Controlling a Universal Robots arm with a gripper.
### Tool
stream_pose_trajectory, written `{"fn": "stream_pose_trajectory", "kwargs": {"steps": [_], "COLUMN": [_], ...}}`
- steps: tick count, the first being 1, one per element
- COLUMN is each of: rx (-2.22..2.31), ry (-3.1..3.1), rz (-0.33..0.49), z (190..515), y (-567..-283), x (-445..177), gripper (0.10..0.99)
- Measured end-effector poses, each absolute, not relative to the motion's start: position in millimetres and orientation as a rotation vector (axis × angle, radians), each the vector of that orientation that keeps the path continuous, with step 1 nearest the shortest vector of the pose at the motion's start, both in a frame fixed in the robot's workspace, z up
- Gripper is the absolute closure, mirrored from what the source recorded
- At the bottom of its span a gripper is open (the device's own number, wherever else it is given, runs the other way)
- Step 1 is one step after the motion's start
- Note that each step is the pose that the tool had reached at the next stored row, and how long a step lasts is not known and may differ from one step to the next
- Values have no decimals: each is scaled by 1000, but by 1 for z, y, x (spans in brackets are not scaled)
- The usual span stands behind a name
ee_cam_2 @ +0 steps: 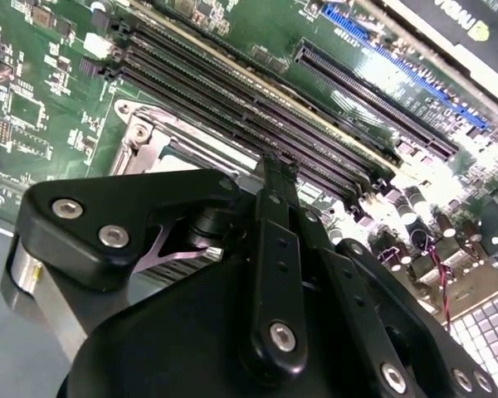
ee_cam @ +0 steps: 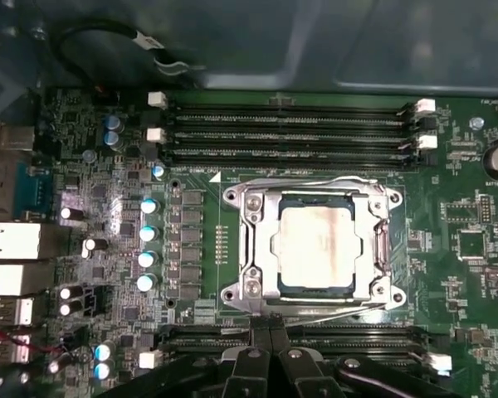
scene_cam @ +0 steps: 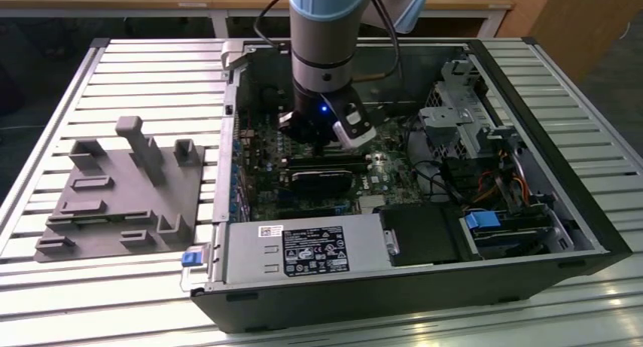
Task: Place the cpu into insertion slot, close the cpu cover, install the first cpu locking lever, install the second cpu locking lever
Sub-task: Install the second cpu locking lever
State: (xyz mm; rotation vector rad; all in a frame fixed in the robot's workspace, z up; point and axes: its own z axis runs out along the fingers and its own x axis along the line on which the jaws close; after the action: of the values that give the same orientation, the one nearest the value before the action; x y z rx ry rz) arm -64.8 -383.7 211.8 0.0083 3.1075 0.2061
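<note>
black jaws (ee_cam: 270,352) pressed together, empty, beside closed cpu cover (ee_cam: 253,240), cpu (ee_cam: 318,249) seated

The motherboard (ee_cam: 91,149) is dark green, dotted with small silver and pale blue-topped capacitors (ee_cam: 148,205). The cpu (ee_cam: 317,249) has a dull silvery-grey top with a faint pinkish-tan tinge, and the cpu cover (ee_cam: 251,240) around it is bright silver metal. Black memory slots (ee_cam: 290,124) carry white end clips. In the second wrist view the claw (ee_cam_2: 279,168) is matte black with silver screw heads, near a long blue slot (ee_cam_2: 398,58). In the exterior view the arm (scene_cam: 327,31) is grey and light blue, the computer case (scene_cam: 592,234) black, the fixture block (scene_cam: 120,189) plain grey, and the counter (scene_cam: 150,61) is pale, ribbed with parallel slats.
</note>
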Motion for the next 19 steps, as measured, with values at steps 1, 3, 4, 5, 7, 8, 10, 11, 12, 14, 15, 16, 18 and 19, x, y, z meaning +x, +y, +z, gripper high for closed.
{"fn": "stream_pose_trajectory", "kwargs": {"steps": [1, 3, 4, 5, 7, 8, 10, 11, 12, 14, 15, 16, 18, 19], "rx": [9, 9, 9, 9, 9, 9, 9, 9, 9, 9, 9, 9, 10, 10], "ry": [3107, 3104, 3104, 3104, 3104, 3103, 3103, 3103, 3103, 3103, 3102, 3102, 3100, 3099], "rz": [218, 246, 252, 253, 257, 261, 263, 263, 264, 267, 274, 281, 301, 311], "z": [212, 211, 211, 211, 210, 210, 208, 207, 206, 203, 200, 200, 198, 198], "y": [-385, -387, -388, -388, -388, -389, -389, -389, -389, -389, -389, -389, -389, -389], "x": [-65, -66, -67, -68, -70, -71, -74, -74, -75, -76, -76, -76, -77, -77], "gripper": [980, 980, 980, 980, 980, 980, 980, 980, 980, 980, 980, 980, 980, 980]}}
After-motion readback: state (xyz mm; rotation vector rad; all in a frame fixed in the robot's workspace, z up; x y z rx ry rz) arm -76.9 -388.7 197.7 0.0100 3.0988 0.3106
